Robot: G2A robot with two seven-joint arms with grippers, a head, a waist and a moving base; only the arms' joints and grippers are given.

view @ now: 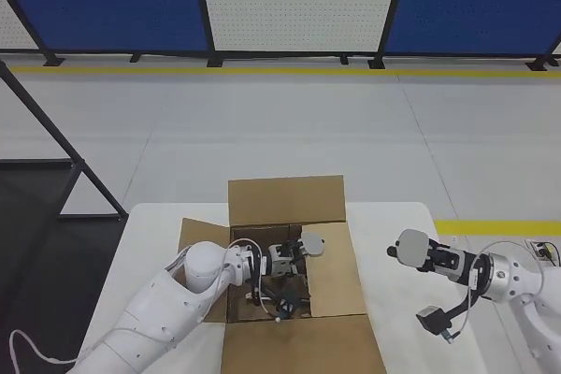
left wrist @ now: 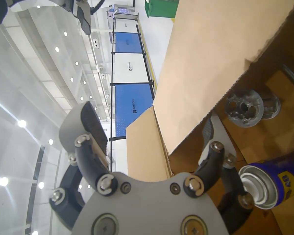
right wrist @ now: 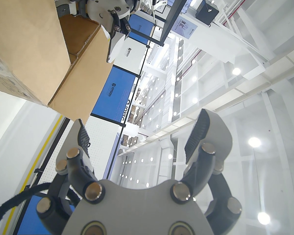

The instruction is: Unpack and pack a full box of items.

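Evidently the unpacking had hardly begun. Neither gripper held an item, and at least two items sat in the box (view: 285,199). In my judgement most of the emptying and all of the repacking remained.

Nearest, the left gripper (left wrist: 148,121) was at the box's mouth, fingers released and grasping nothing. One finger was inside and the other outside, with a flap (left wrist: 210,50) between them; contact could not be confirmed. Just beside the inner finger a blue can (left wrist: 272,181) lay on its side, metal end toward the wrist. Beyond it rested a grey hub (left wrist: 243,107) on the box floor.

The right gripper (right wrist: 142,123) was off to the box's right, well apart, fingers spread and empty.

The box was plain brown corrugated card, mid-surface (view: 159,243), its flaps open except the right one, folded in over part of the opening.
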